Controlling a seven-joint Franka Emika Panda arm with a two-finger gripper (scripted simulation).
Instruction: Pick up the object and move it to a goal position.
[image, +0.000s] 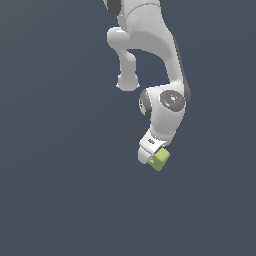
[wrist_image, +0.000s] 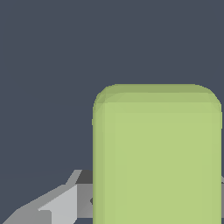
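The object (image: 160, 159) is a small lime-green rounded block at the end of the white arm, below the middle of the exterior view. My gripper (image: 154, 156) is shut on it, and the white hand covers part of the block. In the wrist view the object (wrist_image: 157, 157) fills much of the picture as a large green rounded face. One grey finger (wrist_image: 57, 205) shows beside it, while the other finger is hidden behind the block. No hole mark shows on the faces in view.
The white arm (image: 160, 75) reaches down from the upper middle of the exterior view. Around it there is only a plain dark blue-grey ground (image: 60, 175). No goal marker is visible.
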